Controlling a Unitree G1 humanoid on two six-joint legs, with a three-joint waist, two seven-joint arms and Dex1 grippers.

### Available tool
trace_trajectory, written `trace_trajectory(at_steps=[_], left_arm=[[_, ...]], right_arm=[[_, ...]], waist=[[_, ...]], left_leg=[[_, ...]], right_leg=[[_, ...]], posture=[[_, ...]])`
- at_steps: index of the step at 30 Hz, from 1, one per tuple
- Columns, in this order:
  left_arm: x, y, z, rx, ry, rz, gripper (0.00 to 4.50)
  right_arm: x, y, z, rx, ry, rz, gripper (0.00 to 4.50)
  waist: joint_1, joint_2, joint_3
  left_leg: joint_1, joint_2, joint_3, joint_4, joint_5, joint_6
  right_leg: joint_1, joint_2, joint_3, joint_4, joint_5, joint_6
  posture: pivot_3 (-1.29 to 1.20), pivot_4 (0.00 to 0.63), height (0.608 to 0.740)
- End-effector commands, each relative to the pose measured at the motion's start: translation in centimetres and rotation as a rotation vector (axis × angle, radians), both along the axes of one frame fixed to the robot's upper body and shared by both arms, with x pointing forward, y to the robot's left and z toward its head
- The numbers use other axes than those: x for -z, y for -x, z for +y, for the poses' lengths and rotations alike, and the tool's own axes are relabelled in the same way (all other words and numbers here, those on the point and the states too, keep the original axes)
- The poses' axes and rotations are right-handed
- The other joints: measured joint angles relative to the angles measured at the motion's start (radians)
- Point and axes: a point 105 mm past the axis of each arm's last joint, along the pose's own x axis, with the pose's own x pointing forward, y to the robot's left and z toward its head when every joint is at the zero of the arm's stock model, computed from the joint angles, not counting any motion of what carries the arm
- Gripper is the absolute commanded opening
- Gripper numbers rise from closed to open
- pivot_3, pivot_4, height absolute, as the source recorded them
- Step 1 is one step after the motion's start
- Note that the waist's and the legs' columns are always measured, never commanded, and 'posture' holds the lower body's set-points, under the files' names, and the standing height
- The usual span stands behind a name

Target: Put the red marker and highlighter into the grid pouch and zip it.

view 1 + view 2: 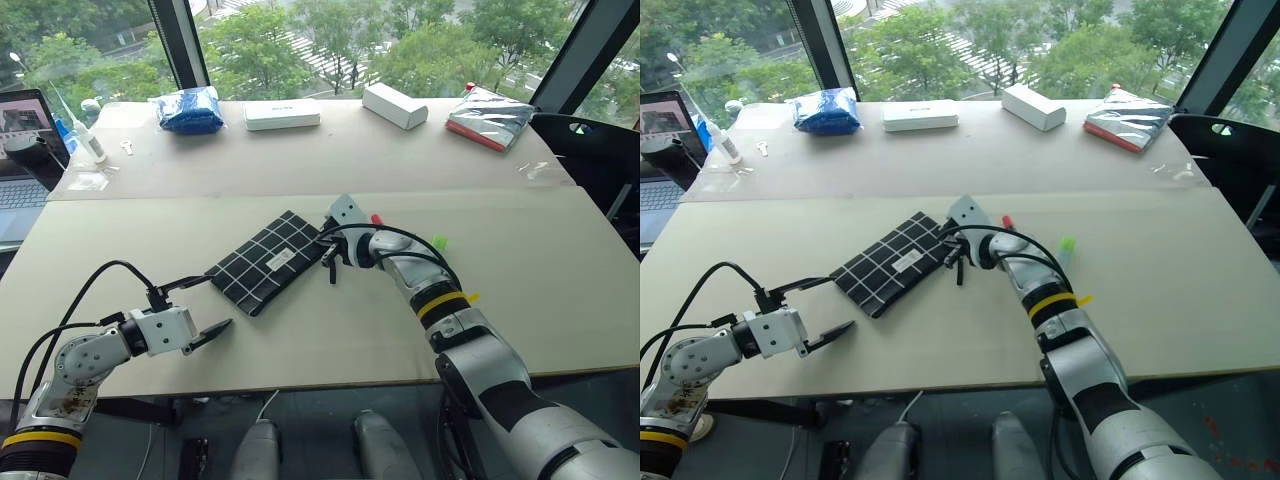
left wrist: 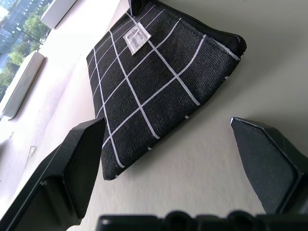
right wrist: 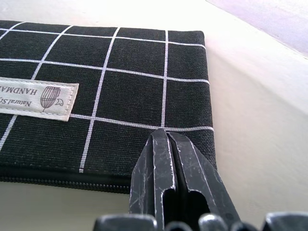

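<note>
It looks like an office or a lab high in a building; big windows (image 1: 330, 40) show trees below. A laptop (image 1: 22, 150) stands at the far left of the long pale table (image 1: 300, 165).

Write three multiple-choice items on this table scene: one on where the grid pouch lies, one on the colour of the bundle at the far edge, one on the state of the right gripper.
1. The grid pouch lies:
A. between the two grippers
B. at the table's far edge
C. on the laptop

2. The cloth bundle is:
A. red
B. blue
C. white

3. The right gripper is:
A. wide open
B. shut on a pen
C. shut, empty

Answers:
1 A: the left gripper stands open at one end of the pouch, the right gripper at the other.
2 B: plainly blue.
3 C: fingers pressed together, nothing between them.
</note>
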Motion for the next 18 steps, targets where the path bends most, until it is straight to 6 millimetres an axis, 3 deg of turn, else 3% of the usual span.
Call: trace_trajectory(at_steps=[1,10,18], left_arm=[[-0.3,0.0,-0.3,0.011,-0.002,0.0,4.5],[-0.1,-0.3,-4.2,0.099,0.054,-0.007,4.5],[0.3,-2.0,-4.2,0.077,-0.028,-0.07,4.5]], right_arm=[[1.8,0.2,-0.6,0.018,0.045,0.04,0.06],[1.5,-0.2,-1.3,0.042,0.039,0.041,0.06],[1.5,-0.1,-1.3,0.04,0.032,0.043,0.06]], waist=[[0.0,0.0,0.0],[0.002,0.0,-0.001],[0.004,0.0,-0.001]], left_leg=[[0.0,0.0,0.0,0.0,0.0,0.0],[0.0,0.0,0.0,0.001,0.0,0.0],[0.0,0.0,0.0,0.001,0.0,0.0]], right_leg=[[0.0,0.0,0.0,0.0,0.0,0.0],[0.001,0.0,0.0,0.0,0.0,0.0],[0.001,0.0,0.0,0.001,0.0,0.0]], posture=[[0.0,0.15,0.74],[0.0,0.15,0.74],[0.0,0.15,0.74]])
